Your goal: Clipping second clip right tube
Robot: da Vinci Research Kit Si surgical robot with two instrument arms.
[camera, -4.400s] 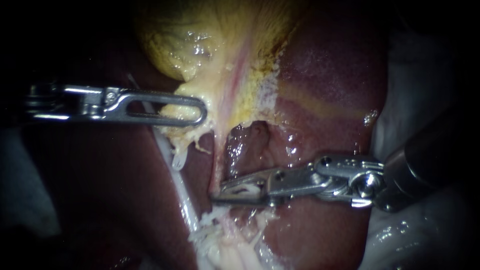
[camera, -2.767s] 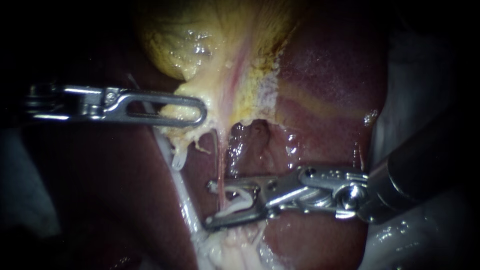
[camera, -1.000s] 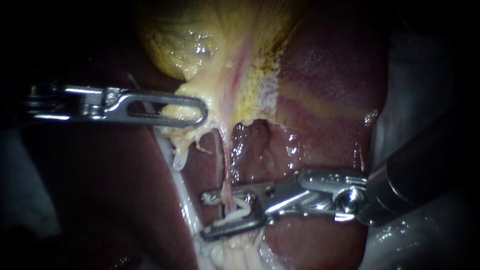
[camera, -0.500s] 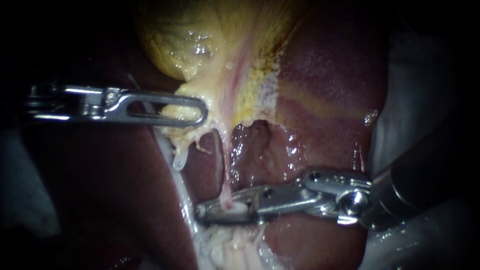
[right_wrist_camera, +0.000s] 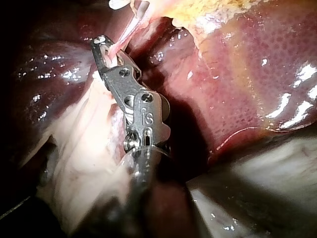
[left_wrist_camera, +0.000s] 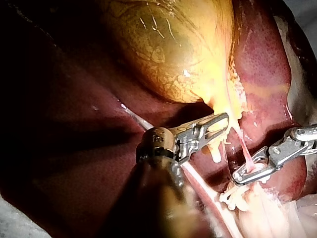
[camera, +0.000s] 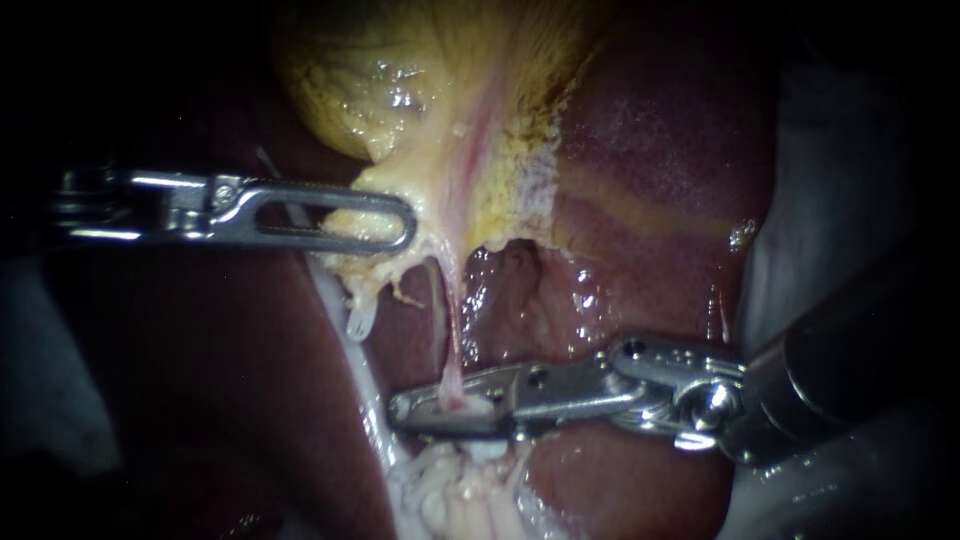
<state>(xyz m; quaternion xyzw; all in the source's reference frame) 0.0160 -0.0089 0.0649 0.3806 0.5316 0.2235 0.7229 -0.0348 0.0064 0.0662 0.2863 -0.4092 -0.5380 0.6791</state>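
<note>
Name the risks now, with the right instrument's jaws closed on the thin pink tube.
The right tube, thin and taut, runs from the gallbladder held by the left instrument to the right instrument; any pull may tear it. The clip is mostly hidden between the jaws, so its seating cannot be checked.

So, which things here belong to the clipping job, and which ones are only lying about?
In the job: right instrument, jaws shut on the thin pink tube; left instrument, holding the gallbladder.
Only lying about: the liver; the white tube beside the pink one.
</note>
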